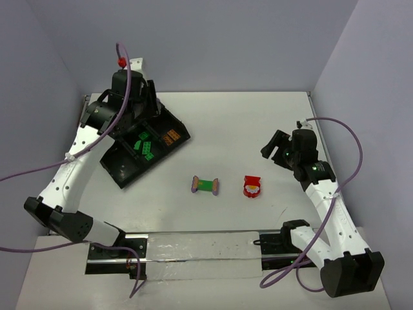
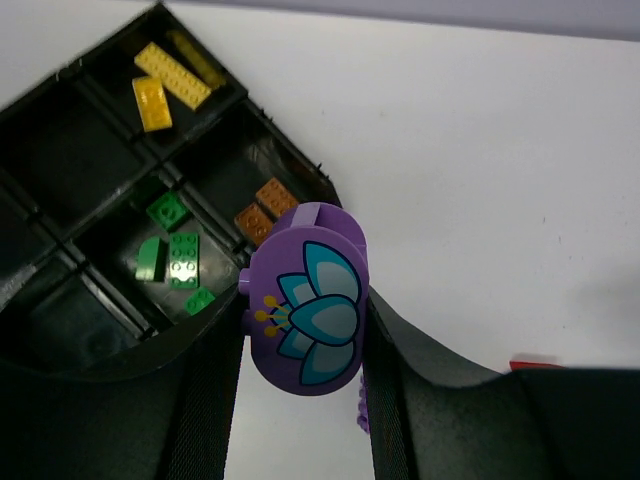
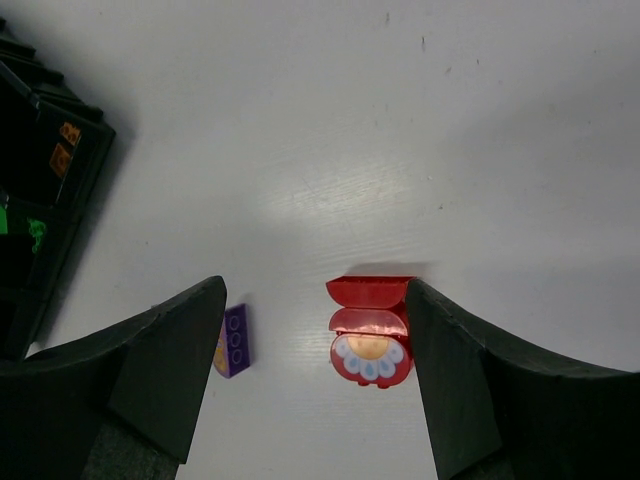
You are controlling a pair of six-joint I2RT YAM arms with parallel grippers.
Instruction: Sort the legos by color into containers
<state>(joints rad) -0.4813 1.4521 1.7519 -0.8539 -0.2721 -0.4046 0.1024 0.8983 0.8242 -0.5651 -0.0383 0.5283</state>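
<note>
My left gripper (image 2: 303, 312) is shut on a round purple lego (image 2: 310, 290) printed with a teal lotus, held above the edge of the black divided tray (image 1: 124, 169). The tray's containers hold yellow legos (image 2: 165, 85), orange legos (image 2: 265, 210) and green legos (image 2: 178, 258), each colour in its own compartment. A green bar with purple ends (image 1: 205, 185) and a red-and-white lego (image 1: 252, 187) lie on the table. My right gripper (image 3: 315, 300) hovers open to the right of the red-and-white lego (image 3: 370, 335), which shows close to its right finger. The bar's purple end (image 3: 235, 340) shows by the left finger.
The tray sits at the table's far left, angled, with my left arm (image 1: 126, 97) over it. Grey walls close in the table on three sides. A metal rail (image 1: 193, 248) with the arm bases runs along the near edge.
</note>
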